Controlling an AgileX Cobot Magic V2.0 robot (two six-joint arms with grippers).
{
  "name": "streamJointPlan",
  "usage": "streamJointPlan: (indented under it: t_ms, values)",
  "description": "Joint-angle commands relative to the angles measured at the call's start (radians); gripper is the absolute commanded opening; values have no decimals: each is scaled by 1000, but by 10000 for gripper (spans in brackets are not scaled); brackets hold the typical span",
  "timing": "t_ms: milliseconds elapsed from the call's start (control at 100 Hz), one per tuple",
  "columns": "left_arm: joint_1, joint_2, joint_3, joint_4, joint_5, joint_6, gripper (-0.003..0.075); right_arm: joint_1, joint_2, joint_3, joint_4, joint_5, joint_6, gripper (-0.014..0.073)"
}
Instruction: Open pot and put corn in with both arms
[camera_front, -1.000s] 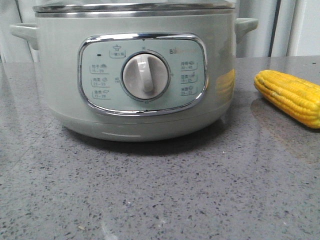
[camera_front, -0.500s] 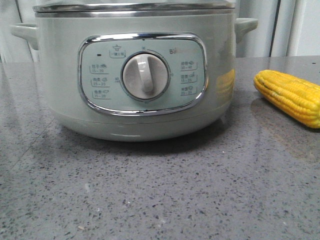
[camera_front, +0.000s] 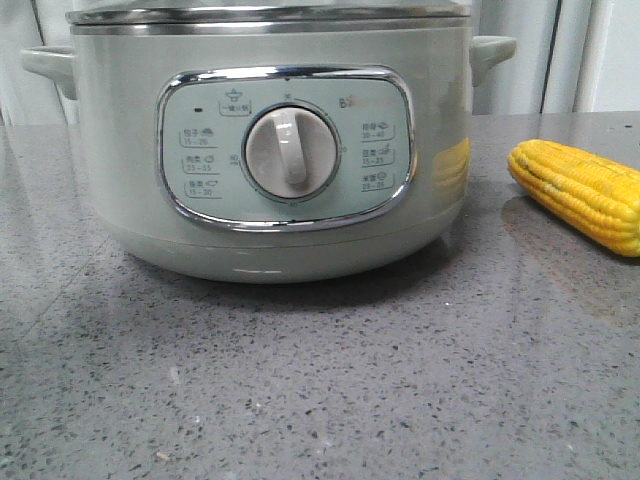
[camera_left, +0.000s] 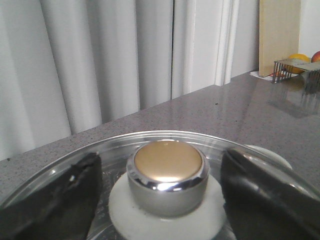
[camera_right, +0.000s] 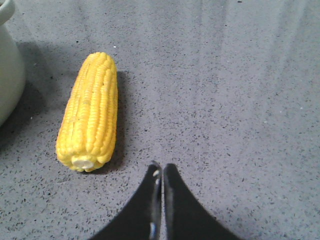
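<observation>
The pot (camera_front: 270, 150) stands on the grey speckled tabletop (camera_front: 320, 390), dial facing the front camera, and its glass lid (camera_front: 268, 14) is on the steel rim, so the opening step is not yet done. In the left wrist view the lid's knob (camera_left: 168, 175), gold-topped with a chrome collar, sits between the two dark fingers (camera_left: 50, 200) of the left pincer (camera_left: 165, 200). The jaws are spread wide, one on each side of the knob with a clear gap to it, gripping nothing.

The corn (camera_front: 580, 195) lies on the tabletop to the right of the pot, near it but apart, its yellow mirrored faintly in the pot's wall. In the right wrist view the right pincer (camera_right: 161, 172) hovers beside the cob's blunt end, not over it; its two tips are pressed together and hold nothing.

Judged from this, the task is barely begun: the left arm looks poised to close on the knob and lift the lid away, while the right must open, shift across onto the corn, grasp it and carry it into the pot.
</observation>
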Motion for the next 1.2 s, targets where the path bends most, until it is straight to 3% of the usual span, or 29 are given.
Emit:
streamJointPlan:
  t_ms: [0, 440, 530, 710, 780, 1020, 1190]
  values:
    - [-8, 18, -68, -1, -84, -11, 440, -4, 16, -29, 5, -78, -4, -53]
    - [-8, 98, -138, -35, -39, -11, 431, -4, 16, -29, 7, -76, -4, -53]
    - [-8, 98, -138, -56, -37, -11, 351, -4, 16, -29, 7, -68, -4, -53]
    - [-8, 98, -138, -58, -35, -11, 73, -2, 20, -60, 44, -35, -4, -44]
    - [-8, 98, -138, -58, -35, -11, -20, 5, 35, -95, 52, -2, -4, 4]
    - [-8, 98, -138, -58, -35, -11, -20, 38, 182, -256, 113, 98, -4, 356]
    - [-8, 98, -138, -58, -50, -11, -20, 75, 373, -383, 122, 207, -4, 375]
